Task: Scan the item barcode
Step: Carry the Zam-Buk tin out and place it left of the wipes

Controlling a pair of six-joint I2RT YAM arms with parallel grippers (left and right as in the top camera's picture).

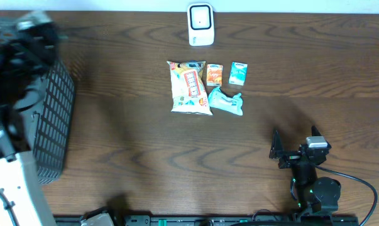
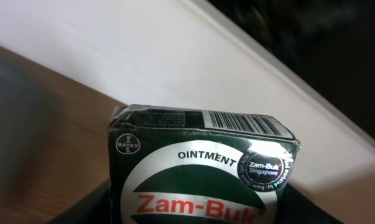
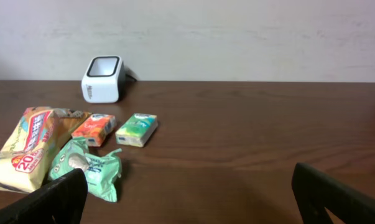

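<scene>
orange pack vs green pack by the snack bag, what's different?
Colour: the orange pack is orange and white, the green pack green and teal. Place: the orange pack lies right beside the snack bag; the green pack lies one place further out, apart from the bag. Shared: both are small rectangular packs of similar size, lying flat on the table in front of the scanner.
</scene>
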